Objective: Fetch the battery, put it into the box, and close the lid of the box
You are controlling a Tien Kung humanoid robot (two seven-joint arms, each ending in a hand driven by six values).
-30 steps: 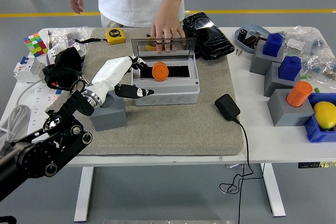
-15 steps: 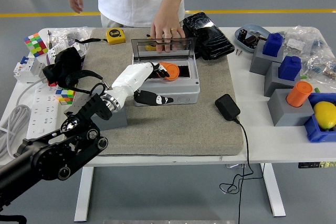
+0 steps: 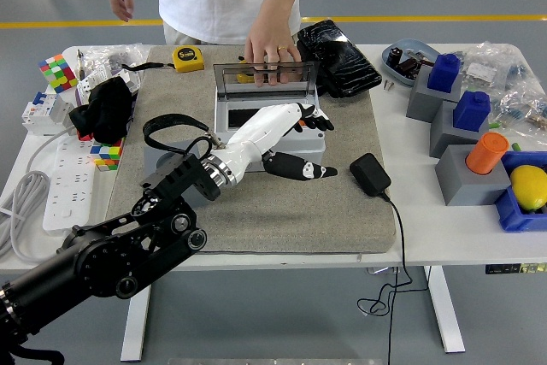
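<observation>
Reaching over the grey plastic box, white left hand mostly covering the orange battery, whether it grasps it cannot be told; person's hand beyond is propping the clear lid open.

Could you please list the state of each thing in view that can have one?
Grey plastic box: open.
Clear hinged lid: upright, held by the person's hand.
Orange cylindrical battery: mostly hidden; cannot tell whether it is held.
Robot's white left hand: over the box, fingers spread; cannot tell whether it is holding anything.
Yellow tape measure: retracted.
Black power adapter: cable attached.
</observation>
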